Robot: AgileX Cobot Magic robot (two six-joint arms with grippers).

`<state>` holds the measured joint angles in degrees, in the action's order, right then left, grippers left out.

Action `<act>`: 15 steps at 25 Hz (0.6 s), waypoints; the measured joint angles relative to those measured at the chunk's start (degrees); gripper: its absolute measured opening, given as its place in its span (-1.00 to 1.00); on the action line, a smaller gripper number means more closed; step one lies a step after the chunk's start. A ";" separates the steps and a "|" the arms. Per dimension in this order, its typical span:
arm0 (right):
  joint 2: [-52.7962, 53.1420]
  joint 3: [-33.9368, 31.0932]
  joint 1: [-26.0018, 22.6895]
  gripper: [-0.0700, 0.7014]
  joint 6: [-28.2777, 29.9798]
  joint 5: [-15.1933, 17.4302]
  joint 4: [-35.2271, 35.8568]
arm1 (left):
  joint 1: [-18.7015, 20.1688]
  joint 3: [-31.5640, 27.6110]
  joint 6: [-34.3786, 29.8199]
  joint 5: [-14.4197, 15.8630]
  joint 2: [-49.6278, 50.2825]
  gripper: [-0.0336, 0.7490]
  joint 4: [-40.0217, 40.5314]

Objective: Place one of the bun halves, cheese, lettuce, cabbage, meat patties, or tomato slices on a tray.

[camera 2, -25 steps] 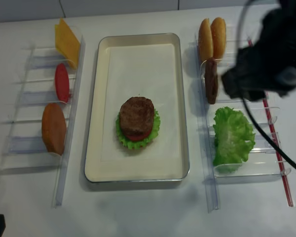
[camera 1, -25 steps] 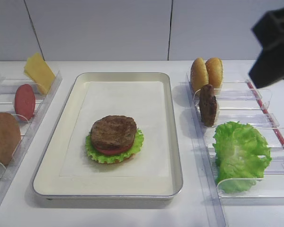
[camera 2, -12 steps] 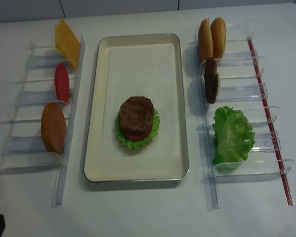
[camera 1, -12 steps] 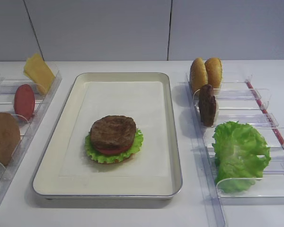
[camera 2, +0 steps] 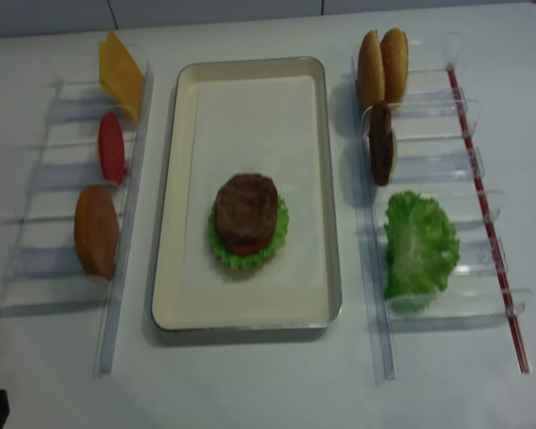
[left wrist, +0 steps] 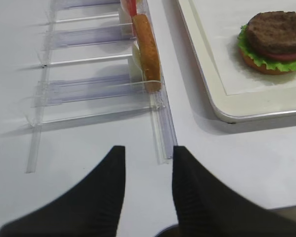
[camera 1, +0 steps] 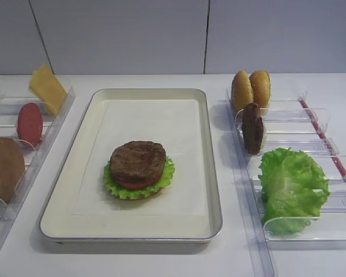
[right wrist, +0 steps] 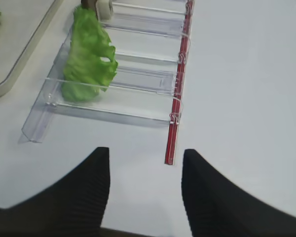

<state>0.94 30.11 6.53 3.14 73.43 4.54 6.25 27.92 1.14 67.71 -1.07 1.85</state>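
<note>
We see the tray (camera 1: 210,173) with a patty (camera 1: 138,161) on top of tomato and lettuce. Both fingers pairs stand apart, holding nothing, above the table (right wrist: 246,98).

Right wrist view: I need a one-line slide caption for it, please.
Open right gripper above the white table, empty, short of the clear rack holding lettuce.

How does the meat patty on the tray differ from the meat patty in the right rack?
The meat patty on the tray lies flat, topping a stack of tomato and lettuce; the meat patty in the right rack stands on edge, alone in its slot. The first shows its round face, the second mostly its edge. Both are dark brown and rough.
</note>
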 joint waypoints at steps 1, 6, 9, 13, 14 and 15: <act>0.00 -0.46 -1.81 0.07 1.24 -0.62 1.26 | 0.00 0.00 0.00 0.00 0.00 -0.30 0.11; 0.00 -2.16 -7.57 0.07 4.52 -5.51 5.64 | 0.00 0.00 0.00 0.00 0.00 -0.31 0.11; 0.00 -2.50 -8.89 0.07 4.64 -6.46 5.41 | 0.00 0.00 0.00 0.00 0.00 -0.30 0.11; 0.00 -2.96 -9.01 0.07 4.72 -7.44 3.88 | 0.00 0.00 0.00 0.00 0.00 -0.30 0.11; 0.00 -2.93 -9.01 0.07 4.72 -7.59 3.77 | 0.00 0.00 0.00 0.00 0.00 -0.30 0.11; 0.00 -2.93 -9.01 0.07 4.72 -7.72 3.68 | 0.00 0.00 0.00 0.00 0.00 -0.30 0.11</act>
<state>0.94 27.17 -2.48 7.86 65.71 8.22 6.25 27.92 1.14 67.71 -1.07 1.96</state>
